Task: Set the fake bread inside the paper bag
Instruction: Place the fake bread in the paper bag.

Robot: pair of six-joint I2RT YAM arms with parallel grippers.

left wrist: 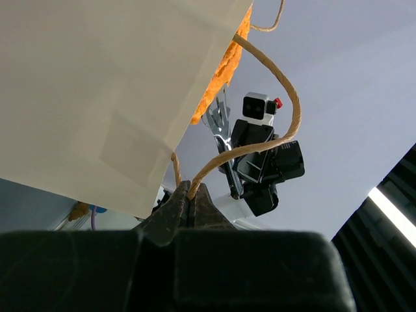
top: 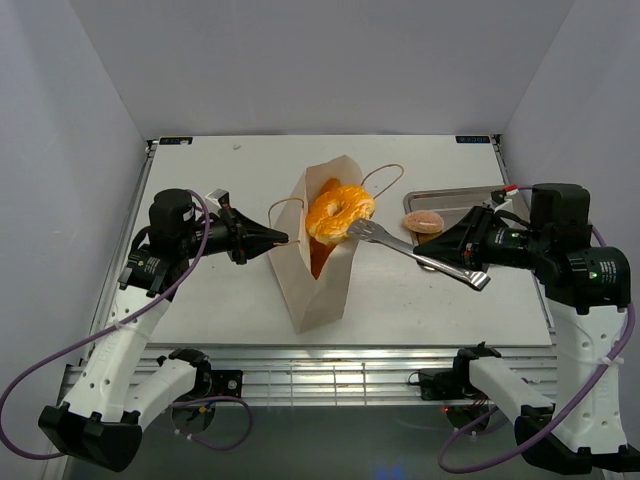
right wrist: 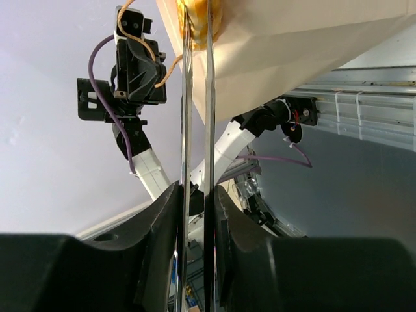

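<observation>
The tan paper bag (top: 318,280) stands upright mid-table, its mouth open. My left gripper (top: 280,241) is shut on the bag's left cord handle (left wrist: 260,146), pinched between the fingertips in the left wrist view. My right gripper (top: 462,250) is shut on long metal tongs (top: 420,255). The tongs' tips clamp a golden ring-shaped bun (top: 339,212) over the bag's mouth; it also shows at the top of the right wrist view (right wrist: 198,16). More orange bread (top: 322,258) lies inside the bag. A pinkish round bun (top: 423,221) lies on the tray.
A shallow silver tray (top: 450,200) lies at the right rear, under my right arm. The bag's second handle (top: 385,180) loops out behind it. Grey walls enclose the table on three sides.
</observation>
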